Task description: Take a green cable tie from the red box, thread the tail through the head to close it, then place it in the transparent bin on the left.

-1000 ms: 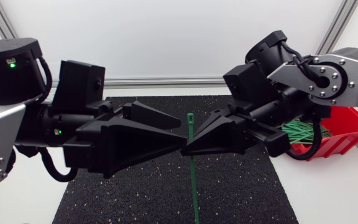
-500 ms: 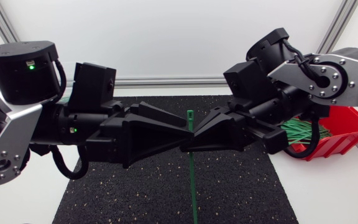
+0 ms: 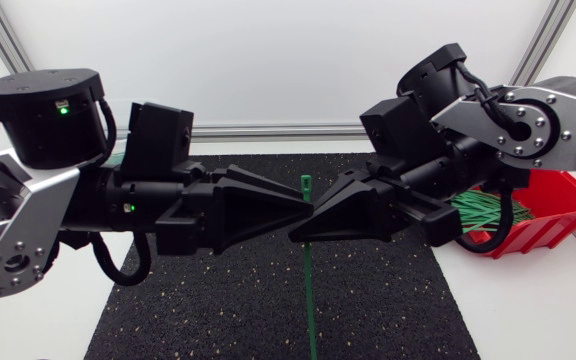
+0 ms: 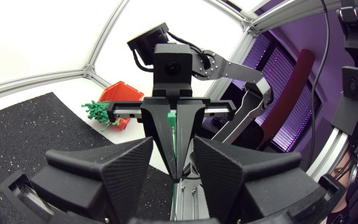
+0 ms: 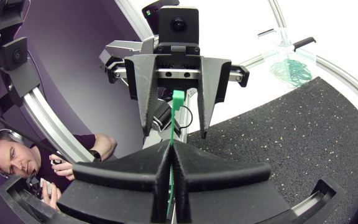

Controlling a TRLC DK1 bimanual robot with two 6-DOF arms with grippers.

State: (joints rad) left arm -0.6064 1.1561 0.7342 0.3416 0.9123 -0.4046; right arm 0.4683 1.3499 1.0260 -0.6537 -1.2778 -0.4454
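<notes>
Above the middle of the black mat (image 3: 218,310), the two grippers meet tip to tip. The right gripper (image 3: 298,232) has its fingers pressed together on a green cable tie (image 3: 310,290), which stands upright: its head (image 3: 306,183) sticks up above the fingertips and its tail hangs down below them. The left gripper (image 3: 296,211) faces it with fingers about half open, and the tie stands in the gap between them, untouched as far as the wrist views show. The red box (image 3: 568,215), at the right beside the mat, holds a heap of green ties (image 3: 483,212). The transparent bin (image 5: 277,45) on the left holds several looped green ties (image 5: 293,70).
</notes>
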